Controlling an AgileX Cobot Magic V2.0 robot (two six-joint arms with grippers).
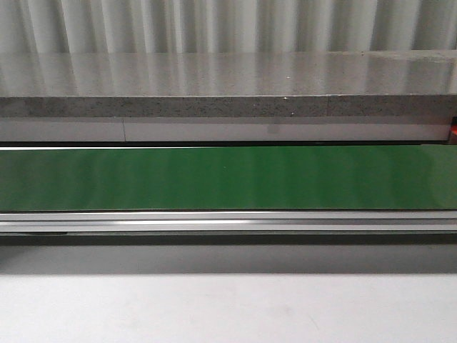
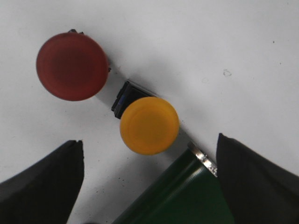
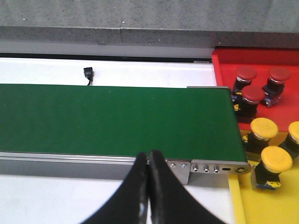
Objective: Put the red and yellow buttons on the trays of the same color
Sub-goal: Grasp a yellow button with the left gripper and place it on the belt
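Note:
In the left wrist view a red button (image 2: 72,66) and a yellow button (image 2: 149,125) stand side by side on the white table. My left gripper (image 2: 149,175) is open and hangs over them, the yellow button just beyond the gap between its fingers. In the right wrist view a red tray (image 3: 224,65) holds three red buttons (image 3: 253,94) and a yellow tray (image 3: 280,207) holds three yellow buttons (image 3: 275,161). My right gripper (image 3: 148,161) is shut and empty, at the near rail of the green conveyor belt (image 3: 112,119). No gripper shows in the front view.
The green belt (image 1: 228,177) runs across the front view with a metal rail (image 1: 228,221) in front and a grey stone ledge (image 1: 228,106) behind. A corner of the belt (image 2: 187,196) lies under my left gripper. A small black sensor (image 3: 88,72) sits behind the belt.

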